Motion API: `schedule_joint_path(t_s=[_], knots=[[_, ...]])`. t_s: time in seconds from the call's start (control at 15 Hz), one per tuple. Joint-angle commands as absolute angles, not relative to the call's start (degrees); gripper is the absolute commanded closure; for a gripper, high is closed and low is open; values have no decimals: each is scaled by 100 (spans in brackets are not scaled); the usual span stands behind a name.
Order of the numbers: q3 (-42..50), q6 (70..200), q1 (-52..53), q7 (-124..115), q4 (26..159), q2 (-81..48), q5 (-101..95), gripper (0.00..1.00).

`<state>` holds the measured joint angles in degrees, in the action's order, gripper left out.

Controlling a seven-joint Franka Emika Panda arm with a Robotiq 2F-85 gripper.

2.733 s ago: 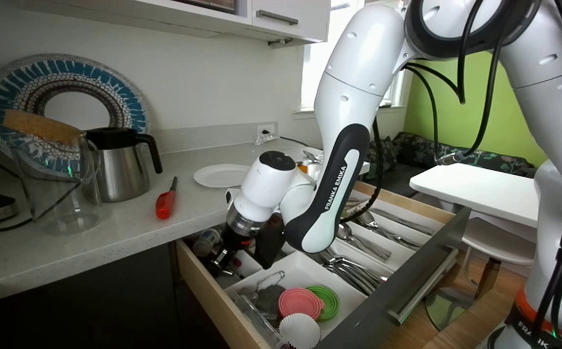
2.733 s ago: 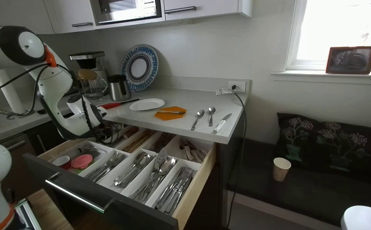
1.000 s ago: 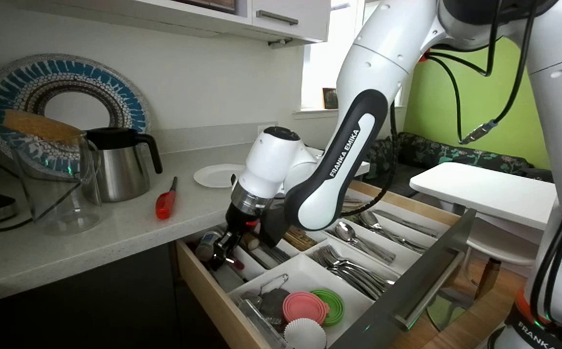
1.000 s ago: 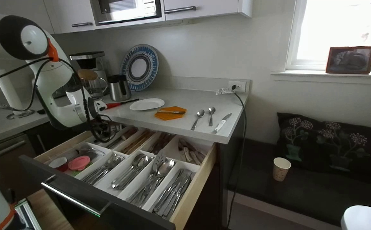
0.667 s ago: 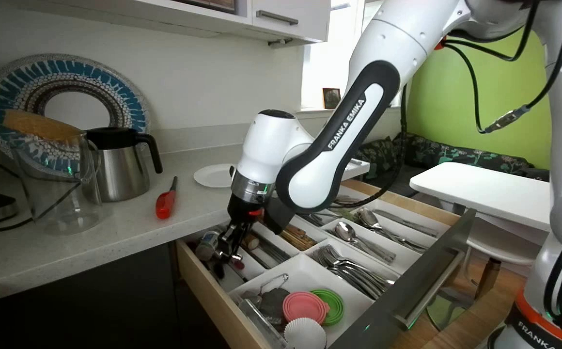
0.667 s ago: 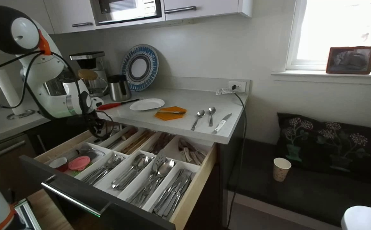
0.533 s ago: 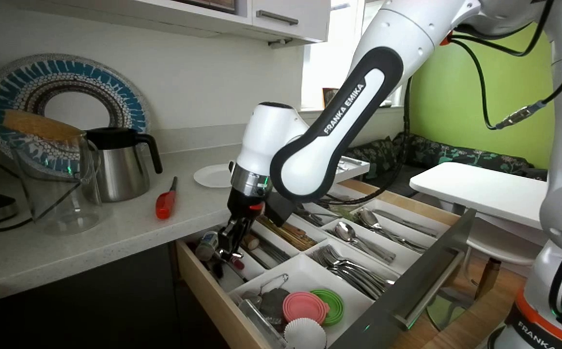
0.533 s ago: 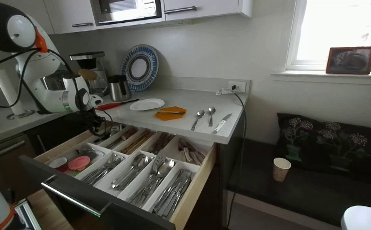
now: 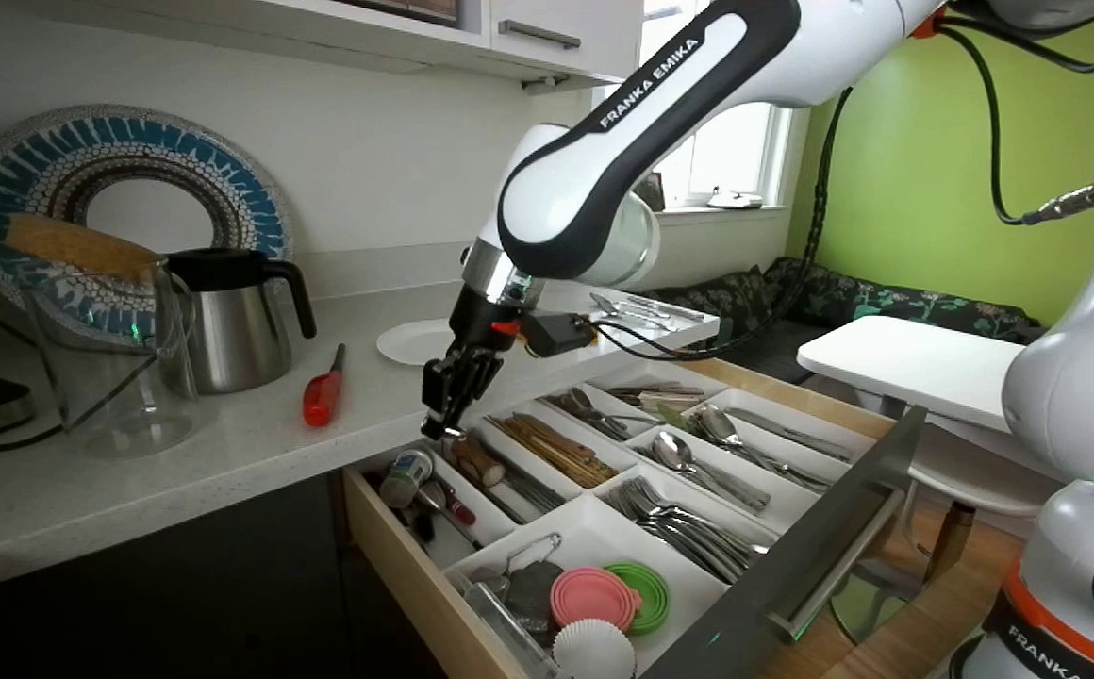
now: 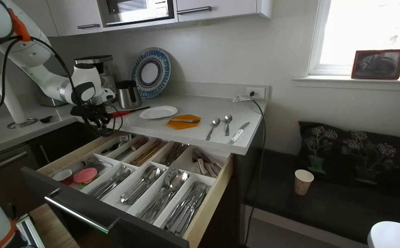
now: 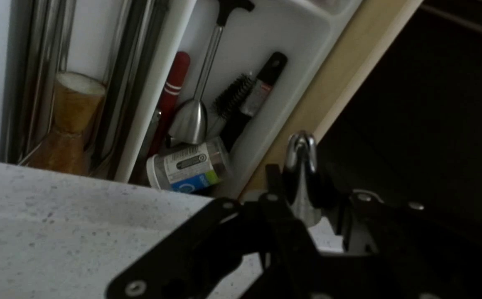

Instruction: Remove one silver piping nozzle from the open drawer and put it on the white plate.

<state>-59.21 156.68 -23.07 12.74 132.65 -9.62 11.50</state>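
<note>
Pinching the silver piping nozzle (image 11: 303, 195), my gripper (image 11: 301, 178) is drawn in narrow around it in the wrist view, with one metal end poking out beyond the grip. It hangs above the back corner of the pulled-out drawer (image 9: 424, 580), close to the edge of the countertop (image 11: 58, 241); the nozzle is too small and dark in both exterior views for me to judge whether it sits over the drawer's wooden side or the counter. The white plate (image 10: 158, 112) lies flat on the counter, apart from my gripper. Near the plate I see a red lighter (image 9: 323, 396) and an orange hexagonal mat (image 10: 182, 126), and further along, two spoons (image 10: 216, 122) and a white-handled knife (image 10: 239, 133). A black-lidded steel carafe (image 9: 240, 335) stands near the blue-and-white patterned plate (image 9: 203, 160), which leans on the wall (image 9: 396, 170). My wrist view shows one compartment with a labelled plastic jar (image 11: 191, 166) on its side, a black-bristled brush (image 11: 233, 95) and a red-handled tool (image 11: 168, 101). Forks (image 9: 688, 533) lie in another compartment, just beside the one with a pink ribbed disc (image 9: 589, 596) and a fluted white baking cup (image 9: 594, 651)
</note>
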Motion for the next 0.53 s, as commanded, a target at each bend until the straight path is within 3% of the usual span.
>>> schedule_joint_path(t_s=[0.0,0.47], knots=[[-6414,15471,-2996,2043,13110,-607,2259,93],[-5927,16757,-3232,1113,13098,-341,2504,93]])
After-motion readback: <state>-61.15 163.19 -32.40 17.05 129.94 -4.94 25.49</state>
